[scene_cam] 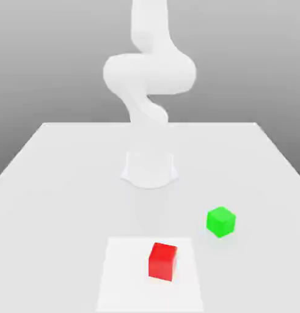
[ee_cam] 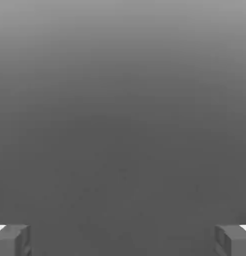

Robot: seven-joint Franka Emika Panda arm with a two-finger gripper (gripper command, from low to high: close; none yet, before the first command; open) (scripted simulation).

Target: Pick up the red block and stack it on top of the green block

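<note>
The red block (scene_cam: 162, 261) rests on a paler square patch (scene_cam: 124, 281) near the table's front edge. The green block (scene_cam: 220, 221) sits on the table a little farther back and toward the exterior view's right, a short gap away from the red one. My white arm (scene_cam: 149, 73) rises from its round base (scene_cam: 149, 168) behind both blocks and runs up out of the picture. In the hand view my gripper (ee_cam: 123, 241) is open, its two grey fingertips (ee_cam: 12, 241) set wide apart with nothing between them and plain grey backdrop beyond.
The white table (scene_cam: 60, 183) stretches wide on both sides of the base, its back edge running behind the arm. A grey backdrop lies beyond it.
</note>
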